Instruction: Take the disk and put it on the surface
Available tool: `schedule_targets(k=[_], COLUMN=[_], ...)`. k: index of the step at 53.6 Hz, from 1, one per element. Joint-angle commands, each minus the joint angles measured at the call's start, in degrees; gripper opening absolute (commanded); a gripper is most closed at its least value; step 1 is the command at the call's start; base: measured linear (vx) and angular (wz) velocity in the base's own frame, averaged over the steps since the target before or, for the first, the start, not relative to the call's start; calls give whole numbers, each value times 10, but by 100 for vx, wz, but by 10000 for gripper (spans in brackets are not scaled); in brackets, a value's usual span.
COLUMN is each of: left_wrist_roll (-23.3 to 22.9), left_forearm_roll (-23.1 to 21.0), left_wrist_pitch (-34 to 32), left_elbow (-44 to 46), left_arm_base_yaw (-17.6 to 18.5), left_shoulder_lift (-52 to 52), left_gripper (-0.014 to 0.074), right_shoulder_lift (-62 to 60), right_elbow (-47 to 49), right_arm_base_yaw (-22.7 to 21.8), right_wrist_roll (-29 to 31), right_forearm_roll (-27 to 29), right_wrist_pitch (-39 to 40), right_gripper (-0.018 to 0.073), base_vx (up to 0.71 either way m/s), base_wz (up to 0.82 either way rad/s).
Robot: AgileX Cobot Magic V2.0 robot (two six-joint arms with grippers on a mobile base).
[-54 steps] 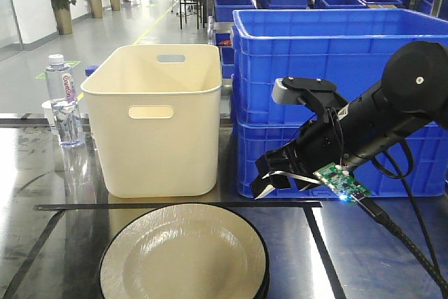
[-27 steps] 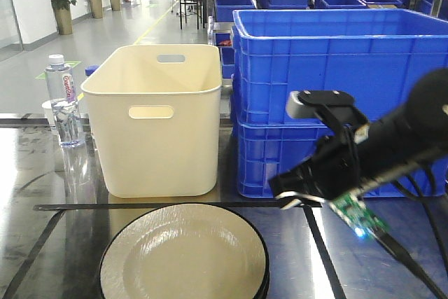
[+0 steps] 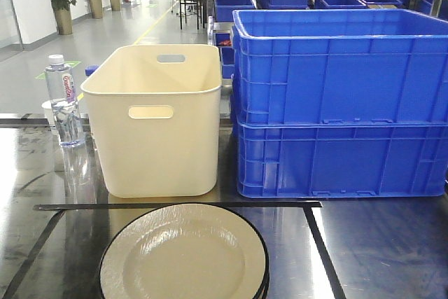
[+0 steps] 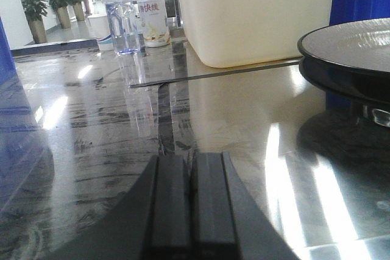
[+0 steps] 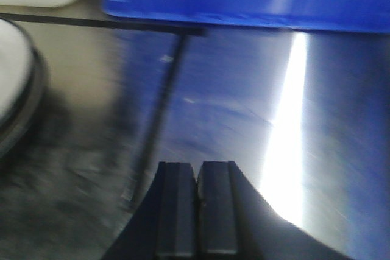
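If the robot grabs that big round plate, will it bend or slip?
The plate probably stays stiff: it looks like hard glazed material with a black rim. Its shiny face suggests it could be slippery. It lies flat but raised on a base above the metal tabletop, so the edge may be easy to get under.

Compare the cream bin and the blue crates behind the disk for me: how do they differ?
The cream bin is a single smooth-walled tub with rounded corners and an oval handle slot; the blue crates are two stacked, ribbed, square-edged boxes. The bin is narrower and stands lower than the stack. The bin sits left of the crates. Both rest on the metal surface just beyond the tape line, open-topped, behind the disk.
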State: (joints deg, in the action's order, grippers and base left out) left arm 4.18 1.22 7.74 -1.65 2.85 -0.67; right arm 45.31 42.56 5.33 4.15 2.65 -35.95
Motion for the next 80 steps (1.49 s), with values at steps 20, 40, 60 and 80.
schedule_targets(k=[20,40,60,80], left_wrist_roll=[0,0,0,0], left_forearm_roll=[-5,-5,-5,-5], left_wrist_pitch=[-49,-45,-45,-45], left_elbow=[11,11,11,11], left_arm_base_yaw=[-2,-2,-2,-2], left_shoulder_lift=[-8,-6,-7,-7], left_gripper=[-8,-8,-8,-7], right_shoulder_lift=[-342,-465,-461,-461], right_elbow=[-339,-447,-447,-447], right_arm_base_yaw=[-48,-48,-48,-48], right_wrist_roll=[-52,-54,-52,-52], right_forearm_roll=[-108,-96,-98,-98], right_wrist_pitch=[311,286,275,275], right_gripper=[-8,-8,-8,-8], base_vx=[0,0,0,0], base_wz=[0,0,0,0])
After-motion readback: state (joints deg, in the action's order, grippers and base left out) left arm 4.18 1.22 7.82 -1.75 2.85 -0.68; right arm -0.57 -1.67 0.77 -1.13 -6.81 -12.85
